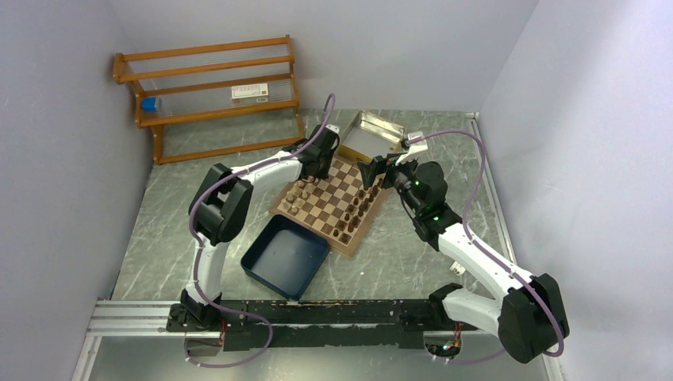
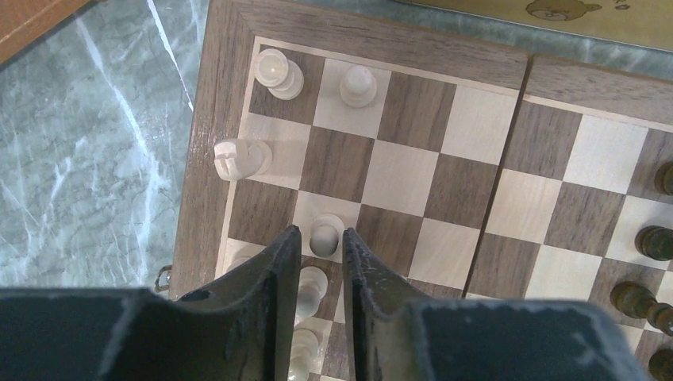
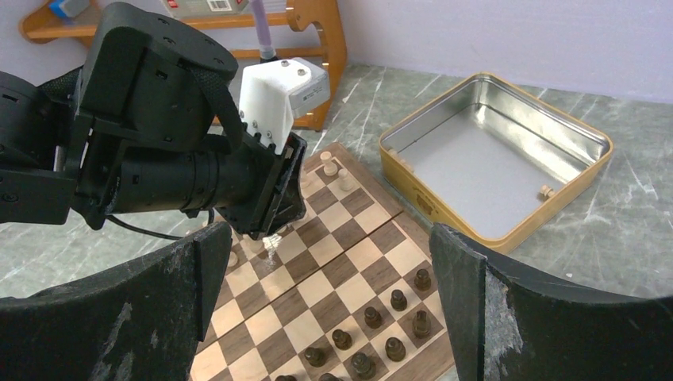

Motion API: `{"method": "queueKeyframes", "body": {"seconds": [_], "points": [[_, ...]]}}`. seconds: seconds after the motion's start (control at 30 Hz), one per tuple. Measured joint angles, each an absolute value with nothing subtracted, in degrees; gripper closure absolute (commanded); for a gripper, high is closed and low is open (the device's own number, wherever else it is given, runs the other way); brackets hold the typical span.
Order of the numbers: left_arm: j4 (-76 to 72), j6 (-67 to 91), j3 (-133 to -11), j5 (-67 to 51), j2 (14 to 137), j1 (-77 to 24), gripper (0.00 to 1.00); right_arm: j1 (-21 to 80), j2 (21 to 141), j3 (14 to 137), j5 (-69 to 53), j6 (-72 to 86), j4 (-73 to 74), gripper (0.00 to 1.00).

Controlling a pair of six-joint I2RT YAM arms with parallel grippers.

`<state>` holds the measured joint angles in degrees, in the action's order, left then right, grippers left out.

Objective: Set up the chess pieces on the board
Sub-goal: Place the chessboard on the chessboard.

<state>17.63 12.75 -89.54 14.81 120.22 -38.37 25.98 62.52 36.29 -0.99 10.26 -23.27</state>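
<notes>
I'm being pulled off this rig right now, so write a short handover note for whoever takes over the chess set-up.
Left gripper: jaws narrowly apart astride a light tan wooden pawn on the brown-and-cream checkered wooden board; gripped or released, unclear.
Right gripper: wide open, empty, above the board's dark side.
Done: dark brown pieces stand in rows along one edge; several light pieces along the opposite edge.
To do: gaps remain on the light side; at least two small light pieces lie in the gold-rimmed metal tin.

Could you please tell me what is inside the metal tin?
At least two small light pieces lie in the tin; the visible floor otherwise looks bare. Its near wall hides a strip.
</notes>
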Motion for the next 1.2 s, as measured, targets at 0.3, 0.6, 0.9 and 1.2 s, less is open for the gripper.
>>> {"method": "queueKeyframes", "body": {"seconds": [0.3, 0.6, 0.9, 1.2], "points": [[19.0, 12.6, -91.2, 14.8, 120.7, -38.4, 0.64, 26.0, 62.7, 36.3, -1.0, 10.3, -23.3, 0.00], [19.7, 13.1, -95.0, 13.6, 120.6, -38.3, 0.58, 26.0, 62.9, 36.3, -1.0, 10.3, -23.3, 0.00], [20.0, 16.6, -94.1, 5.6, 115.0, -35.3, 0.42, 26.0, 65.4, 35.6, 4.1, 15.1, -24.4, 0.00], [19.9, 18.0, -87.3, -8.0, 98.7, -23.7, 0.10, 26.0, 72.9, 42.1, 5.3, 15.8, -19.2, 0.00]]}}
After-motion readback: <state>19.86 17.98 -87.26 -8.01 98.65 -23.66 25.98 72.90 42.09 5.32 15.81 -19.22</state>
